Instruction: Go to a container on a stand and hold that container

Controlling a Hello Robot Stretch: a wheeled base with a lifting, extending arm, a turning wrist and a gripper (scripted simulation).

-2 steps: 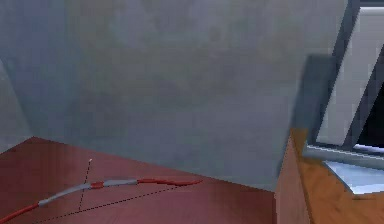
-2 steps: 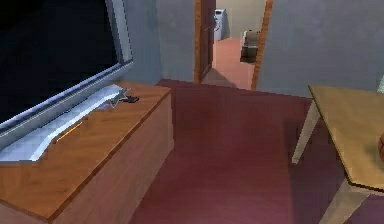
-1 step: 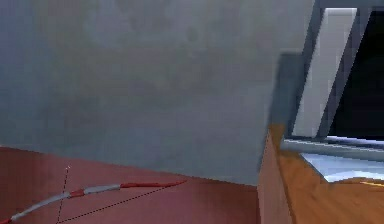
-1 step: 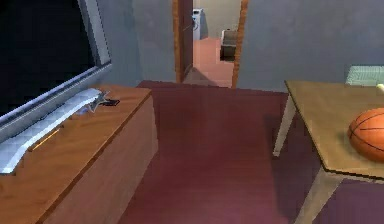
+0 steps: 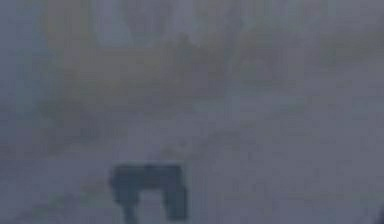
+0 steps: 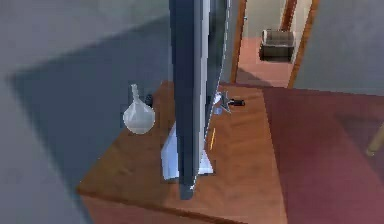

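the container (image 6: 138, 112) — a pale, round-bellied vessel with a narrow neck — is seen upright on the wooden desk (image 6: 125, 170), near the desk's edge at the arm side view's left, close by the grey wall; just beside it, toward the view's middle, a flat television (image 6: 188, 70) is seen edge-on on a white foot; a small dark-and-white object (image 6: 231, 101), too small to be named, lies on the desk on the screen's other side; red floor (image 6: 325, 150) is spread to the right, and a doorway (image 6: 268, 35) is seen behind. the gripper's state cannot be told from these pictures. the container is judged light but brittle — ceramic or glass, by its look — and smooth enough to slip; the belly is likely too wide and rounded for a sure hold, so the neck, or the shoulder just beneath it, is judged the better place to be taken; a gentle, level approach is called for, since the screen stands near and a knock could tip the vessel off the desk.
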